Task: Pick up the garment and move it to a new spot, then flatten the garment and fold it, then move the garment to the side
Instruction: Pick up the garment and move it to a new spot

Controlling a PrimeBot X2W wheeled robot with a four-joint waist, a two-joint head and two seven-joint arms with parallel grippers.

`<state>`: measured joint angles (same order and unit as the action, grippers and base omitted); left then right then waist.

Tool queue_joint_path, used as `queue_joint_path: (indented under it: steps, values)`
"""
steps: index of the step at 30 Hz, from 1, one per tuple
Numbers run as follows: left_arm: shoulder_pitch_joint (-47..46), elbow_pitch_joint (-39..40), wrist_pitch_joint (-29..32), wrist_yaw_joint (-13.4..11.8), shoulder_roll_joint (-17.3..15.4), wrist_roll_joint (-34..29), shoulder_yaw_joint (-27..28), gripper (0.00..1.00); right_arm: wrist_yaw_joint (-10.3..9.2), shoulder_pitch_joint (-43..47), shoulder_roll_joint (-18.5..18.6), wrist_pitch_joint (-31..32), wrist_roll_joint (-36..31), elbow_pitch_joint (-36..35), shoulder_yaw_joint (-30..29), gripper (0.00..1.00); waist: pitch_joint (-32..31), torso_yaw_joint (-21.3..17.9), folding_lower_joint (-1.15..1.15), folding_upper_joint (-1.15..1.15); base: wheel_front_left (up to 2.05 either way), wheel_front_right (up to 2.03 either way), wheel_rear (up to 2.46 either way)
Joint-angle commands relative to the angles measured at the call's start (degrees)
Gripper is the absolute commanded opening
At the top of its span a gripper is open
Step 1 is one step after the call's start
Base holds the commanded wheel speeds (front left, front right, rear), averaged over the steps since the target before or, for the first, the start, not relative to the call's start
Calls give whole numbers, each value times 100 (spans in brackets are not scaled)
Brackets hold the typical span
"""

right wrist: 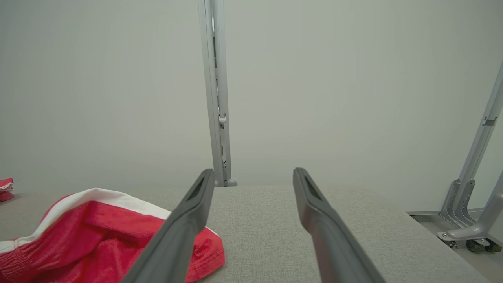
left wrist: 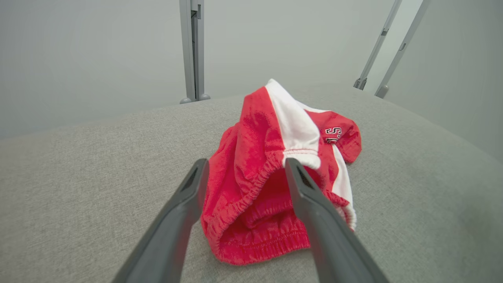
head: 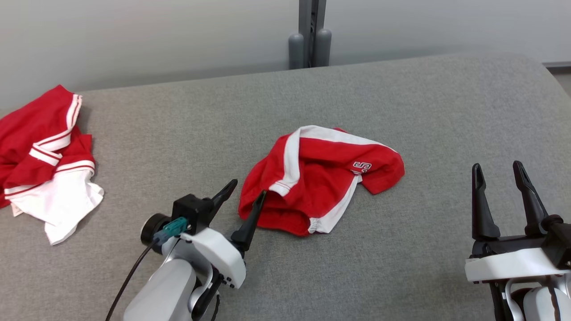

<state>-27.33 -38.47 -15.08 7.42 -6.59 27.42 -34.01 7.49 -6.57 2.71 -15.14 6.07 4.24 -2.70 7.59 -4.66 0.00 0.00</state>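
Bench of grey fabric [head: 401, 89] lies bare from centre to its rounded right edge. Crumpled red-and-white garment [head: 321, 178] sits mid-bench, with a red-and-white cloth heap [head: 44, 156] at the left edge. Left gripper [head: 248, 187] is spread open astride the garment's elastic hem. Right gripper [head: 497, 165] stands open, empty, over bare fabric.

Garment [head: 321, 178] in the middle of the table [head: 401, 89], left tool [head: 248, 187] at its near-left edge, second garment [head: 40, 151] far left.
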Motion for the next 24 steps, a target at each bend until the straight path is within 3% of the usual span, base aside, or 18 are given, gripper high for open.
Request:
queue_joint_path:
  steps: [1, 16, 24]
  values:
    - [181, 121, -13, -15, -21, -93, 176, 100, 1, 54, 34, -2, -48, 21, -14, 100, -137, 92, 0, 0, 0, 0, 0]
    - [1694, 1372, -12, -499, 224, -598, 1837, 100, 1, 427, 34, -2, -169, 155, -121, 100, -720, 392, 0, 0, 0, 0, 0]
    - [2260, 1907, -12, -552, 305, -956, 2220, 100, 1, 570, 34, -2, -69, 204, -28, 100, -830, 494, 0, 0, 0, 0, 0]
